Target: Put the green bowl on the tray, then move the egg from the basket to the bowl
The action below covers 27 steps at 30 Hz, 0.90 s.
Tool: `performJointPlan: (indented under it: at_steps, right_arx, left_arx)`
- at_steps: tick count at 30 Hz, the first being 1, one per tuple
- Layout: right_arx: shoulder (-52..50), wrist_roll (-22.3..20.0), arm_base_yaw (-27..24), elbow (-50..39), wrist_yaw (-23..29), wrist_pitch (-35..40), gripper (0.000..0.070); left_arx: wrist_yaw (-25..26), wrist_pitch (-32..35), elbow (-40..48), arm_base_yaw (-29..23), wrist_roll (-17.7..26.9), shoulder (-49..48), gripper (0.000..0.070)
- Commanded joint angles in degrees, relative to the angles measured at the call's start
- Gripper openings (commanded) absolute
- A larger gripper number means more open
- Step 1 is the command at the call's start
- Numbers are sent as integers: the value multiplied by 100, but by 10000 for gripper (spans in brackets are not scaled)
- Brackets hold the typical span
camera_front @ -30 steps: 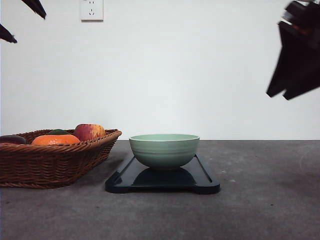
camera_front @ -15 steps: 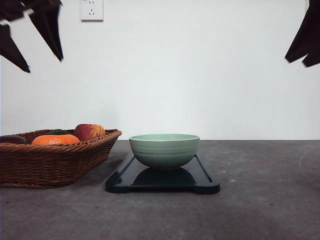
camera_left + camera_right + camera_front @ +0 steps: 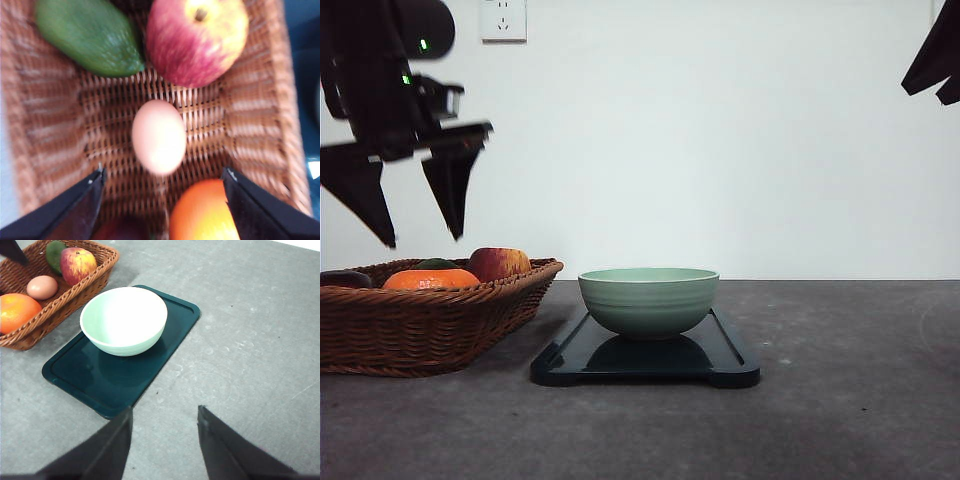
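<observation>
Hovering, jaws wide and empty: left gripper (image 3: 162, 182) | below it: pale pinkish-brown oval egg (image 3: 158, 136) in brown woven wicker basket (image 3: 260, 120) | right gripper (image 3: 165, 415): open, empty

Front cam: low, table level, facing the wall. Left wrist cam: close, straight down into basket (image 3: 260, 125); egg (image 3: 158, 136) clear. Right wrist cam: high, angled down; shares green bowl (image 3: 123, 320), tray (image 3: 107, 377), basket w/ front.
</observation>
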<state>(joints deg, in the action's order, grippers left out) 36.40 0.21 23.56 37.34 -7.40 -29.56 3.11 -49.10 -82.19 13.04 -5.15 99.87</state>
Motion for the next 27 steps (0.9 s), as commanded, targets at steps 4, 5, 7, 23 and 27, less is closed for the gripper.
performJointPlan:
  at_steps: [4,5,7,23,27]
  right_arx:
    - [17,42,25,46,17,37,255]
    - [17,42,25,46,15,37,255]
    - [17,44,25,46,17,37,255]
    - [17,44,25,46,17,35,255]
    - [17,44,25,46,20,37,255]
  left_arx:
    - [-19,253,-151,22,60,381,479]
    - [-19,269,-151,22,59,436,479]
    - [-19,277,-151,22,59,545,479]
    - [-30,540,-151,28,13,894,479]
    - [-30,536,-151,28,13,933,478]
